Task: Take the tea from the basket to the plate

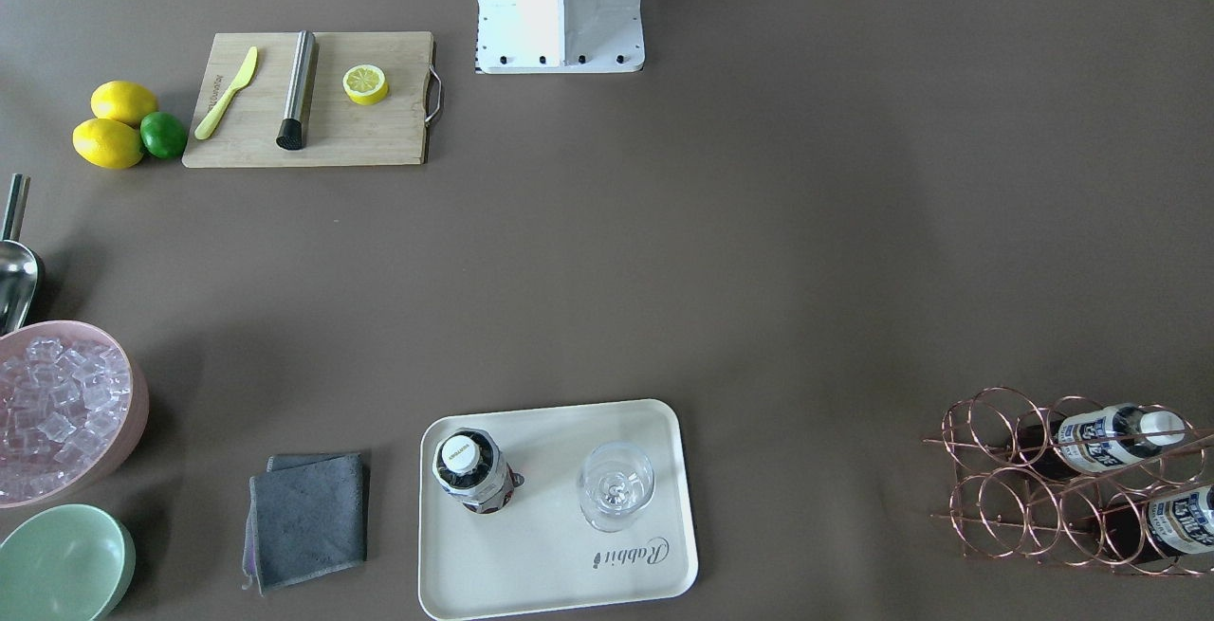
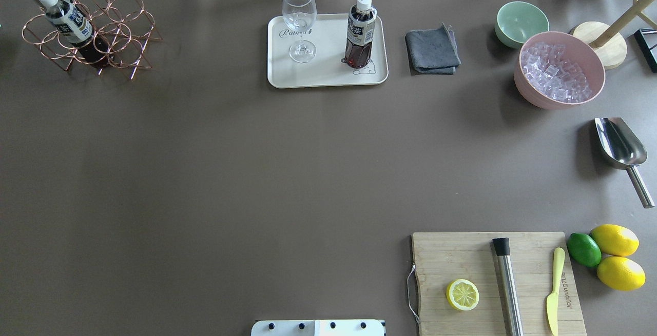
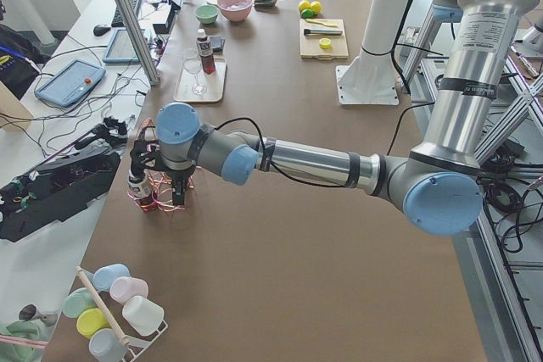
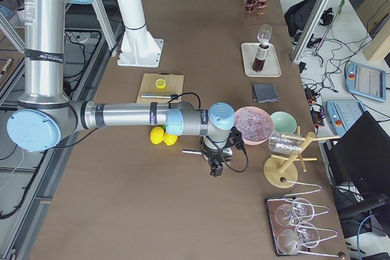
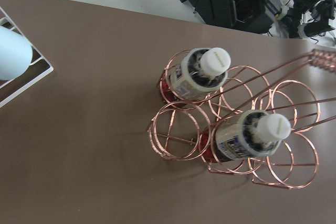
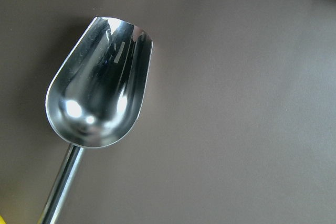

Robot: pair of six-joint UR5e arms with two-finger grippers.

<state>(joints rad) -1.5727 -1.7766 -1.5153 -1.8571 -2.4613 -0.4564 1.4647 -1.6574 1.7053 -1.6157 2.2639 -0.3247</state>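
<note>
Your left gripper (image 3: 174, 197) near the basket (image 5: 178, 139) — opening: cannot tell — could snag a ring, toppling the tea (image 5: 247, 137)

The long table (image 2: 256, 172) had a matte brown cover and was lit pretty evenly. Silver aluminium frame posts (image 3: 127, 14) stood along one side, by a white bench (image 3: 34, 252) with loose black cables (image 3: 106, 112).
</note>
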